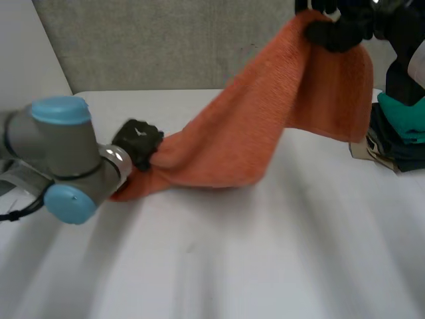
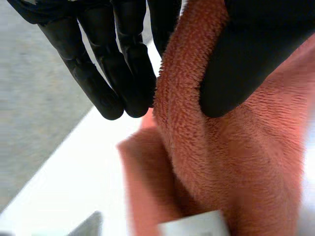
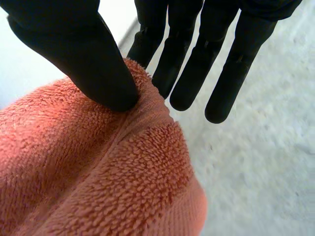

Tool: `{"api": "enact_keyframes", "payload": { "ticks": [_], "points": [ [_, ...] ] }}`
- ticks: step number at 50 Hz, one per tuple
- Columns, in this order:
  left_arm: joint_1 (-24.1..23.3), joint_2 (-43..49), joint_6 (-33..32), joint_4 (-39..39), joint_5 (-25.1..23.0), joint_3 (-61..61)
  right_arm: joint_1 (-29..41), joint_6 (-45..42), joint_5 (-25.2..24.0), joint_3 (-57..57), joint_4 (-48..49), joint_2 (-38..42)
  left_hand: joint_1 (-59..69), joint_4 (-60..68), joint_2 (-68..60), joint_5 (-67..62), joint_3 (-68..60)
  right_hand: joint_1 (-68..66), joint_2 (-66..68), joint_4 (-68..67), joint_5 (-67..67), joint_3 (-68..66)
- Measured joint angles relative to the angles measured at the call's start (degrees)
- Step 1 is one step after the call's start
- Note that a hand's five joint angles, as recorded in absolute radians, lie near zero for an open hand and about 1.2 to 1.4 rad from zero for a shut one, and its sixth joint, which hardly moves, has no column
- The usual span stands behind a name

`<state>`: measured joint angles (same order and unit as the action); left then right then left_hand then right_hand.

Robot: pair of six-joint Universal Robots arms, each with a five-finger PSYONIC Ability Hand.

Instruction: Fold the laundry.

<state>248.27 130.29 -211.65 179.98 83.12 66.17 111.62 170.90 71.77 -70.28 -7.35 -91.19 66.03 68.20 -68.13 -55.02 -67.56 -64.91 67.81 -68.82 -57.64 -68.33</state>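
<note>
- The white table (image 1: 232, 259) is bearing the low end of the orange towel (image 1: 265, 113), which is slanting upward.
- The right hand (image 1: 335, 30) is pinching its raised corner, thumb against fingers.
- The left hand (image 1: 137, 143) is pinching its low end.

the left arm (image 1: 60, 143) is fat grey tubes with round light-blue caps and a shiny ring, and the left hand (image 1: 137, 141) and right hand (image 1: 335, 33) are black with long smooth fingers (image 3: 189, 64).
</note>
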Motion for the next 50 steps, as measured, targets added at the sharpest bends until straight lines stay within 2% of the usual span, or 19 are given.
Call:
{"api": "enact_keyframes", "payload": {
  "ticks": [6, 10, 14, 20, 25, 29, 32, 35, 37, 38, 40, 41, 42, 45, 50],
  "points": [
    [1.4, -14.2, 5.1, -7.5, 2.5, 3.8, -4.9, -4.9, 0.1, -2.2, -0.5, 5.5, 0.0, 0.3, -0.1, 0.0, -0.3, 0.0, 0.0, 0.0, 0.0, 0.0],
    [1.5, -21.3, 7.4, -13.0, 0.3, 6.5, -6.4, -9.1, 0.2, -2.7, -1.3, 10.8, 0.0, 0.3, -0.2, 0.0, -0.3, 0.0, 0.0, 0.0, 0.0, 0.0],
    [1.1, -22.5, 8.2, -16.2, -2.7, 7.1, -6.3, -12.0, 0.7, -1.7, -1.8, 17.2, 0.0, 0.4, -0.3, 0.0, -0.5, 0.0, 0.0, 0.0, 0.0, 0.0],
    [0.2, -13.7, 7.9, -17.3, -2.6, 1.2, -5.0, -14.0, 3.9, 3.8, -2.0, 29.2, 0.0, 0.4, -0.3, 0.0, -0.5, 0.0, 0.0, 0.0, 0.0, 0.0],
    [-0.2, -2.4, 6.7, -17.8, 2.1, -10.2, -3.9, -13.9, 6.9, 9.7, -1.5, 36.8, 0.0, 0.4, -0.4, 0.0, -0.5, 0.0, 0.0, 0.0, 0.0, 0.0],
    [-0.4, 8.4, 5.4, -18.7, 6.3, -23.2, -2.3, -13.5, 10.8, 17.1, 3.0, 45.7, 0.0, 0.4, -0.2, 0.0, -0.5, 0.0, 0.0, 0.0, -0.2, 0.0],
    [-0.4, 14.9, 4.1, -19.0, 7.6, -31.8, -1.3, -14.1, 13.7, 20.1, 9.3, 50.5, -4.6, -7.0, 7.4, 3.4, 6.8, 0.0, 0.0, 0.0, -0.3, -0.1],
    [-0.6, 19.4, 2.6, -18.7, 7.5, -38.0, -0.4, -16.0, 16.8, 21.6, 17.0, 54.1, -18.9, -19.1, 19.0, 15.7, 18.2, 0.1, -0.1, 0.1, -0.2, 0.0],
    [-0.8, 21.4, 1.6, -18.2, 6.9, -40.6, 0.1, -17.7, 18.5, 21.8, 22.3, 56.0, -37.5, -36.8, 37.5, 33.5, 36.7, 11.0, -12.8, 11.7, 11.3, 11.6],
    [-0.9, 21.8, 1.2, -18.0, 6.7, -41.2, 0.2, -18.4, 19.1, 21.8, 24.2, 56.5, -37.5, -36.8, 37.5, 33.5, 36.7, 16.9, -18.8, 18.5, 17.2, 18.6],
    [-1.5, 22.6, 0.1, -16.9, 6.0, -42.3, 0.7, -20.8, 20.6, 21.6, 30.0, 58.1, -53.7, -54.0, 53.8, 49.9, 53.2, 40.0, -42.2, 39.8, 40.7, 41.1],
    [-1.8, 22.6, -0.4, -16.3, 5.8, -42.3, 0.9, -21.9, 21.2, 21.4, 32.2, 58.6, -54.3, -55.0, 54.4, 50.8, 53.8, 46.9, -49.1, 47.7, 48.1, 47.6],
    [-2.0, 22.4, -0.8, -15.8, 5.8, -42.2, 1.0, -22.7, 21.5, 21.3, 33.8, 58.9, -54.7, -56.4, 55.8, 51.9, 55.1, 50.6, -52.8, 52.6, 52.3, 52.4],
    [-2.3, 20.4, -1.8, -13.7, 7.0, -40.5, 1.2, -24.8, 22.4, 20.4, 37.1, 59.0, -54.7, -56.7, 56.1, 51.9, 55.3, 52.0, -55.6, 56.1, 54.8, 56.2],
    [-1.5, 13.6, -2.6, -11.1, 11.3, -34.2, 0.5, -24.3, 22.4, 17.7, 34.5, 54.9, -54.7, -56.7, 56.1, 51.9, 55.3, 52.0, -55.6, 56.2, 54.8, 56.2]
  ]
}}
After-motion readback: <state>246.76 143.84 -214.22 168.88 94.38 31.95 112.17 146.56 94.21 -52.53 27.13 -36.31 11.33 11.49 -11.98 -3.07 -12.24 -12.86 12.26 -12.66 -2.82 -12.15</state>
